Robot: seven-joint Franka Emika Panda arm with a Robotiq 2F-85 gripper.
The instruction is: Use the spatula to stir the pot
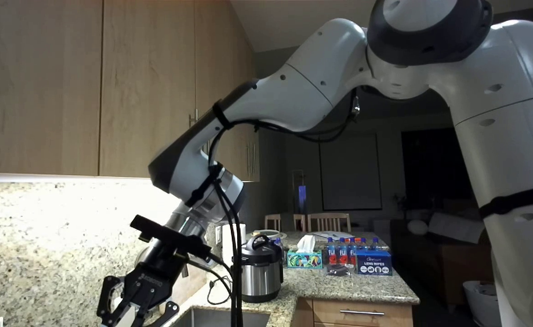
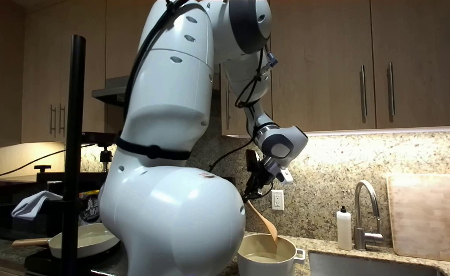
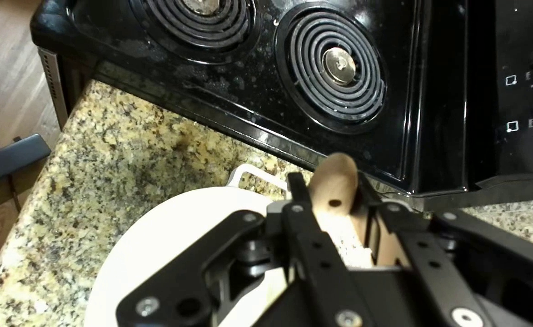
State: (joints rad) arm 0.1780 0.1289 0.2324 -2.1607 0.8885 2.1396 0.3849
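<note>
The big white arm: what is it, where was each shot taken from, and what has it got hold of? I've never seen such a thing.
That is a jointed robot arm, ending in a gripper, a pincer-like mechanical hand. Two pictures are taken from outside the robot; the third looks down past the gripper from the arm's wrist. The gripper holds a wooden spatula near its upper end, and the lower end is inside a pale pot. That pot stands on a speckled stone counter, beside a black stove. In an exterior view, a lidded cooker and a tissue box also stand on speckled stone.
</note>
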